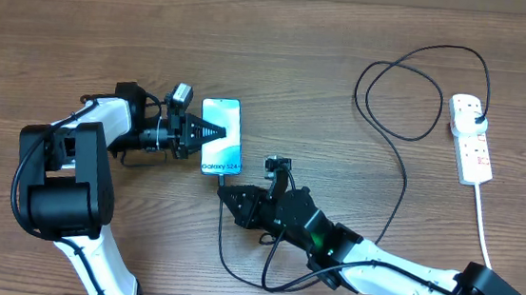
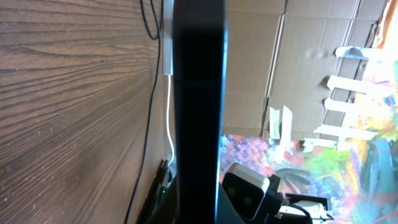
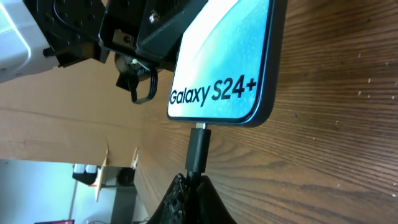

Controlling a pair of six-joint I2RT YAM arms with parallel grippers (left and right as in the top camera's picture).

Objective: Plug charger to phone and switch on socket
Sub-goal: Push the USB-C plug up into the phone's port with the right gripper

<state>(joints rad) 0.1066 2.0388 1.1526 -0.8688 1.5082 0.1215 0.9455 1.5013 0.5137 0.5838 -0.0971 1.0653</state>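
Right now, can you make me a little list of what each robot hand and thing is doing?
Phone: flat smartphone with light blue screen, screen facing up
Left gripper: shut on the smartphone's side
Right gripper: shut on the thin black charger cable near its connector tip
Connector tip: at the smartphone's bottom edge
Socket: white elongated power strip, black plug in it

Left wrist view: a blurred dark slab [image 2: 199,93] fills the middle — what it is, unclear. Overhead, the socket's [image 1: 470,137] switches are too small to read — right wrist view crops the phone's [image 3: 230,62] far end.
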